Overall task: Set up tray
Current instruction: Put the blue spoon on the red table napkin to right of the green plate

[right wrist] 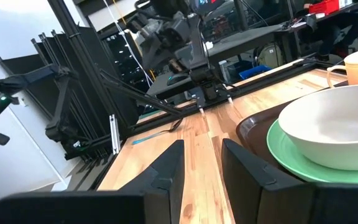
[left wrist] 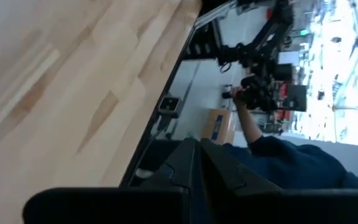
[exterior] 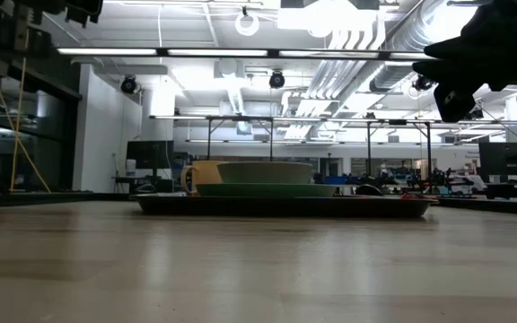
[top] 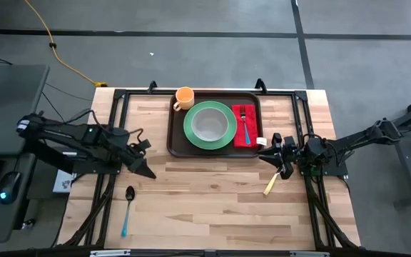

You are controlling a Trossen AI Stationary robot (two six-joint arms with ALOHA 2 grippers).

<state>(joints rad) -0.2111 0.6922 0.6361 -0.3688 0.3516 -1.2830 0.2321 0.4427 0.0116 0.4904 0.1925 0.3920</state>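
The dark brown tray [top: 179,146] lies at the table's far middle. It holds a green plate [top: 191,135] with a white bowl [top: 210,124], an orange cup [top: 184,97] at its far left corner, and a red napkin [top: 237,138] with a blue-handled fork [top: 245,128]. My left gripper [top: 148,173] hangs shut above the table, left of the tray and near the left edge. My right gripper [right wrist: 201,155] hovers open and level just off the tray's near right corner, with nothing between its fingers.
A spoon with a blue handle [top: 127,210] lies on the table near the front left. A pale-handled utensil [top: 270,184] lies below my right gripper. Bare wood fills the table's near half. A person's blue sleeve [left wrist: 291,165] shows beyond the table edge.
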